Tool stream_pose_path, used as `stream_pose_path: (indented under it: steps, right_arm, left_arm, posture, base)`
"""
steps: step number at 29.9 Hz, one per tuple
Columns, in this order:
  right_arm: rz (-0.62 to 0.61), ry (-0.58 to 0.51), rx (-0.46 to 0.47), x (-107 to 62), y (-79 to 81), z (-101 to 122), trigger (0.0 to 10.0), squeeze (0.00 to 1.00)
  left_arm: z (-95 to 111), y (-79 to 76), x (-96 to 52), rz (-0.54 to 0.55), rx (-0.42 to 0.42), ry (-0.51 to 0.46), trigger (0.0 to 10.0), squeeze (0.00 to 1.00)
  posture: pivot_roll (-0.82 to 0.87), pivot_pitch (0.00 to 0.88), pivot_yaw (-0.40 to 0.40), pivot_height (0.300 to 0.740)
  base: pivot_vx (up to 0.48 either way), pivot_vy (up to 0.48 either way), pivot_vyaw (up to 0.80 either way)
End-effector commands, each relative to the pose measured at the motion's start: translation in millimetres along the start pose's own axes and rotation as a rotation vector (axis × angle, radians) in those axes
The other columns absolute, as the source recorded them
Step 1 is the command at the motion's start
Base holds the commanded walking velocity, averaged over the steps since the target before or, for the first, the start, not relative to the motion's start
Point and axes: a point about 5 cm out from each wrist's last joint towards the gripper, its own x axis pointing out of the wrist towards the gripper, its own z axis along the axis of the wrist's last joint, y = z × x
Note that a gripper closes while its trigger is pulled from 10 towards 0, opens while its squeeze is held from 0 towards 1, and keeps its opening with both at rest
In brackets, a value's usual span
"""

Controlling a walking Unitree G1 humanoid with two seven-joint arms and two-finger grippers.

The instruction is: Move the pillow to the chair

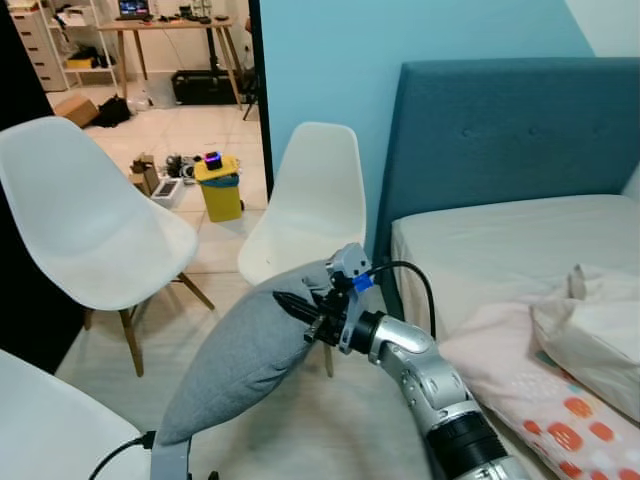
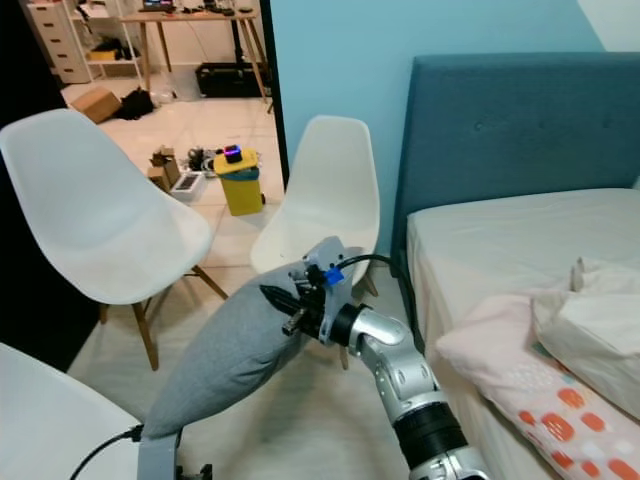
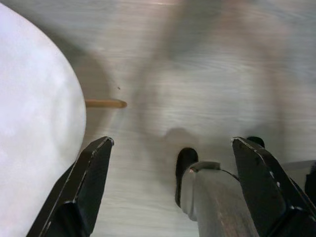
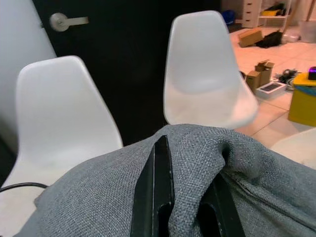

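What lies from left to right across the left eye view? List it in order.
Big white chair → yellow bin on the floor behind → grey pillow pinched in the right hand → second white chair → blue headboard → white bundle on the bed.

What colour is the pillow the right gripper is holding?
Plain grey woven fabric; the pillow shows best in the right wrist view, pinched by the right gripper.

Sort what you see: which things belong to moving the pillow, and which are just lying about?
Job: grey pillow, right gripper clamped on it, white chairs.
Lying about: bed, yellow bin, cardboard box, desk.
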Motion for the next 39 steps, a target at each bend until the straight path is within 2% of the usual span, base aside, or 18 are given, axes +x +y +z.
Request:
stream_pose_path:
  steps: [1,30,37,39]
  right_arm:
    - [-0.004,-0.088,-0.043,2.9,-2.1,18.9,10.0,0.00]
    - [-0.029,-0.149,-0.053,1.9,-4.7,31.8,10.0,0.00]
    - [-0.110,-0.125,-0.084,0.8,-13.7,31.9,10.0,0.00]
    - [-0.192,-0.113,-0.102,-0.9,-23.4,32.6,10.0,0.00]
  left_arm:
    - [-1.1,0.5,-0.4,-0.003,0.008,0.002,10.0,0.00]
    - [2.5,-4.9,0.6,-0.035,0.009,-0.014,10.0,0.00]
    - [0.9,-4.4,0.1,-0.036,0.013,-0.011,10.0,0.00]
    - [0.5,-3.8,-0.1,-0.036,0.014,-0.010,10.0,0.00]
  posture:
    - [0.04,0.000,0.031,0.719]
    - [0.03,0.000,0.029,0.719]
    - [0.03,0.000,0.031,0.719]
    - [0.03,0.000,0.031,0.719]
  base:
    - [0.352,0.000,0.00]
    - [0.452,0.000,0.00]
    - [0.480,0.000,0.00]
    - [0.480,0.000,0.00]
